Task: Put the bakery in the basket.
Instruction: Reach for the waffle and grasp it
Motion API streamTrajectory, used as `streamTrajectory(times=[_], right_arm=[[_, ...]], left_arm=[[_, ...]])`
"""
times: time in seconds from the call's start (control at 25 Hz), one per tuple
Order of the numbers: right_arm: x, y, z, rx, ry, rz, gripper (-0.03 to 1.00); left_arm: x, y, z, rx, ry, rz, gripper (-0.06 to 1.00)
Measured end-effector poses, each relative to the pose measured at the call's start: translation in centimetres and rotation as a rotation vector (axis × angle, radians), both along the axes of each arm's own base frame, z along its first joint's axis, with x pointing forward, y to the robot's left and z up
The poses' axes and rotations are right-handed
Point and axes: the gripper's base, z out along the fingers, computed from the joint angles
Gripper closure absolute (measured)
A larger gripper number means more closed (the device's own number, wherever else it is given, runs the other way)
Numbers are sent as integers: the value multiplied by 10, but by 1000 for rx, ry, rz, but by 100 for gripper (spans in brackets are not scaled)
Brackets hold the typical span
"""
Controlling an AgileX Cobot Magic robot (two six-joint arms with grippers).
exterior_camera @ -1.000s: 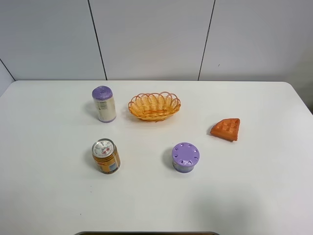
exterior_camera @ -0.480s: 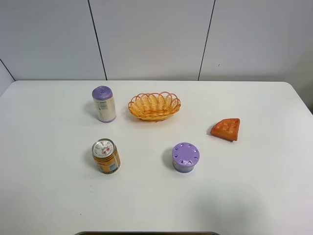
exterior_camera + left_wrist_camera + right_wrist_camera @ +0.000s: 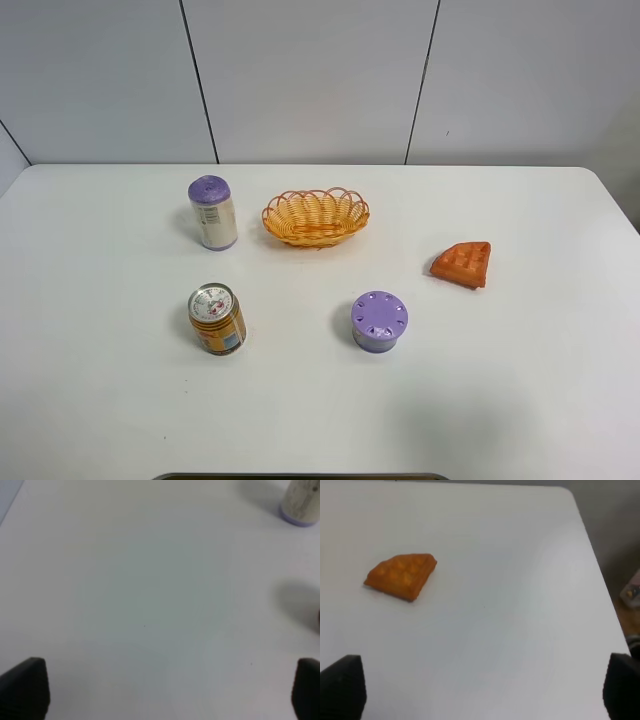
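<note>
Bakery (image 3: 463,263) on table (image 3: 100,400), well apart from basket (image 3: 315,216) — left gripper (image 3: 165,690), right gripper (image 3: 482,687) spread wide, apparently hovering.

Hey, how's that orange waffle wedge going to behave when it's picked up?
The waffle wedge lies flat on its broad face, so it probably won't roll or tip. Smaller than the basket, it is likely light. Its dimpled top should resist slipping.

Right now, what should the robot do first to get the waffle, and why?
Probably bring the right pincer toward the orange-brown wedge-shaped waffle piece: its jaws stand open, holding nothing, and the waffle lies on the white table, apart from the orange-yellow woven wicker basket.
</note>
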Motion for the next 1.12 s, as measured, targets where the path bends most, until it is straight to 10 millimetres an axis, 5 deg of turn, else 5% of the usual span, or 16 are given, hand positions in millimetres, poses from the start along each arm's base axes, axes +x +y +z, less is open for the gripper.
streamTrajectory(times=[0.28, 0.52, 0.8, 1.12], right_arm=[[42, 0, 50, -106, 87, 63, 3], [94, 2, 71, -225, 205, 155, 3], [157, 3, 68, -388, 364, 317, 3], [226, 8, 30, -565, 502, 578, 3]], left_arm=[[0, 0, 0, 0, 0, 0, -4], [0, 0, 0, 0, 0, 0, -4], [0, 0, 0, 0, 0, 0, -4], [0, 0, 0, 0, 0, 0, -4]])
